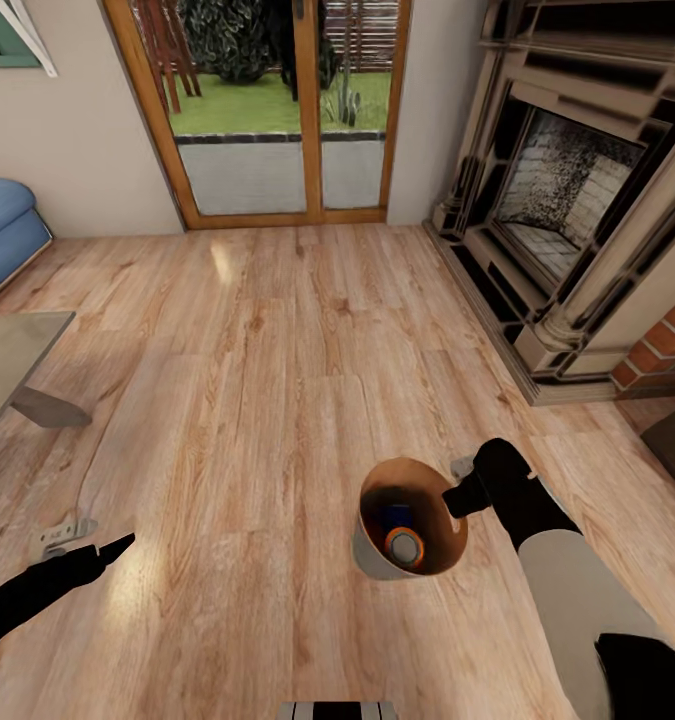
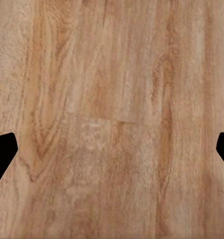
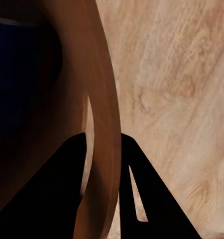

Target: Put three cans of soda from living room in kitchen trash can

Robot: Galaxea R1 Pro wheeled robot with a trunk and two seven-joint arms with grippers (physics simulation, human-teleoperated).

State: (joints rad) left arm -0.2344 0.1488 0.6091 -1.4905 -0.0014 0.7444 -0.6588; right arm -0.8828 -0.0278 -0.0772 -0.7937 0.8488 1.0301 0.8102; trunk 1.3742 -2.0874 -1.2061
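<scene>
Matte black right end effector (image 1: 464, 487) with tapered fingers, pale grey forearm segment behind it, black elbow joint, all-black pointed left end effector (image 1: 115, 546)

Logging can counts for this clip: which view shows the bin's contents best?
The head view: it looks down into the bin, showing an orange can and a blue one. The right wrist view shows only part of the blue can, and the bin's rim, clamped by the right claw. The left wrist view shows floor.

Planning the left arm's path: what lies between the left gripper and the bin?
In the head view, only bare wood floor lies between the left gripper and the bin, whose rim the right gripper pinches.
</scene>
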